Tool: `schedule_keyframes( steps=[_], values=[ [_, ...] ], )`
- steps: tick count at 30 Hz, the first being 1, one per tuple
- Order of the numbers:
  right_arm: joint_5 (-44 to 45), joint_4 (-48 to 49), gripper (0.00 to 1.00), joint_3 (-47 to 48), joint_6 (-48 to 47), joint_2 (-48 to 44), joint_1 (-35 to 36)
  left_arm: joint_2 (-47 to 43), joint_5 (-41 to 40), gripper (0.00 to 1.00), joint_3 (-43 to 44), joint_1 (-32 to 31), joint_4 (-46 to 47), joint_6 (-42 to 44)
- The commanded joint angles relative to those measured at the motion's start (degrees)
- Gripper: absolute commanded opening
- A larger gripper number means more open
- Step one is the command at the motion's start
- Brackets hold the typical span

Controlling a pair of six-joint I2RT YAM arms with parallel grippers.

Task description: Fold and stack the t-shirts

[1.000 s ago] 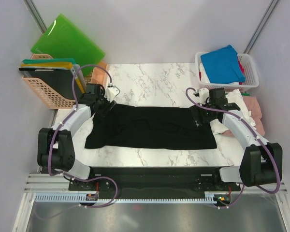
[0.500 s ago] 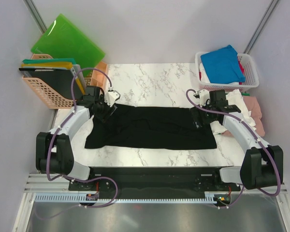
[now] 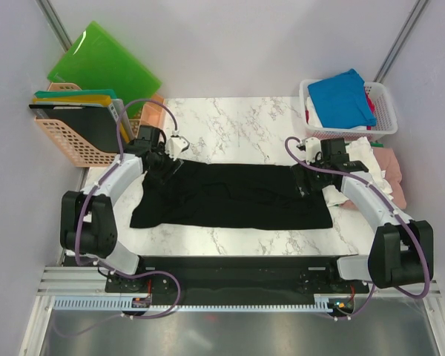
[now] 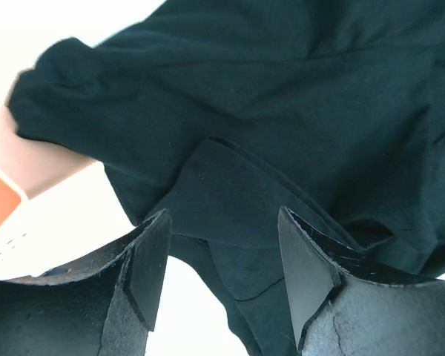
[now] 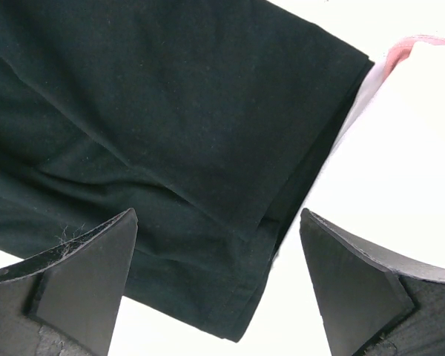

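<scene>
A large black t-shirt [image 3: 233,196] lies spread in a long band across the marble table. My left gripper [image 3: 163,165] hovers over its far left corner, jaws open and empty; the left wrist view shows folded black cloth [image 4: 282,133] between and beyond the fingers. My right gripper [image 3: 305,180] hovers over the shirt's far right corner, jaws wide open and empty; the right wrist view shows the shirt's hemmed corner [image 5: 230,297]. A bright blue t-shirt [image 3: 341,96] lies on top in the white basket [image 3: 384,100]. Pink and white shirts [image 3: 389,167] lie at the right edge.
An orange basket [image 3: 67,141] with boards stands at the far left, and a bright green plastic board [image 3: 100,63] leans behind it. The marble table [image 3: 237,122] shows bare beyond the black shirt. The walls close in on both sides.
My left gripper has shifted slightly right and farther along the shirt's left corner. My right gripper has stayed in place. The black shirt lies as before.
</scene>
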Motion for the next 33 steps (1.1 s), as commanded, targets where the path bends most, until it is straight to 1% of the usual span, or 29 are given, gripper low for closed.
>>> schedule_keyframes(
  steps=[1,3,6,7,10,17,20,23,26,31,33],
  values=[
    [-0.3,1.8,0.98,-0.3,0.6,0.2,-0.3,1.7,-1.3,0.67,2.6,0.0,1.4,-2.3],
    [0.0,1.9,0.98,-0.5,0.6,0.2,-0.3,3.4,-1.8,0.67,4.3,-0.1,2.1,-2.9],
    [0.2,2.1,0.98,-0.7,0.3,0.4,-0.4,7.0,-4.9,0.67,6.9,-0.1,2.3,-3.3],
    [0.2,2.1,0.98,-0.7,0.3,0.6,-0.4,7.8,-7.2,0.67,7.5,-0.1,2.3,-3.6],
    [0.1,2.2,0.98,-0.7,0.2,0.9,-0.5,10.1,-7.7,0.66,8.5,-0.1,3.1,-3.3],
    [0.3,2.2,0.98,-0.7,0.3,1.4,-0.4,12.1,-6.4,0.65,10.5,-0.1,1.9,-4.3],
    [0.3,2.2,0.98,-0.7,0.3,1.4,-0.5,11.7,-3.2,0.65,10.0,-0.1,-0.5,-4.5],
    [0.1,2.3,0.98,-0.7,0.3,1.8,-0.5,11.2,2.9,0.65,9.6,-0.1,-2.9,-4.3],
    [0.2,2.2,0.98,-0.6,0.4,2.1,-0.5,10.7,5.3,0.65,9.5,-0.2,-5.1,-4.4],
    [0.2,2.3,0.98,-0.8,0.3,1.8,-0.5,9.0,4.0,0.64,7.6,-0.3,-5.9,-4.5],
    [0.1,2.3,0.98,-0.7,0.3,1.9,-0.5,9.2,2.9,0.63,7.0,-0.3,-6.0,-4.4]
  ],
)
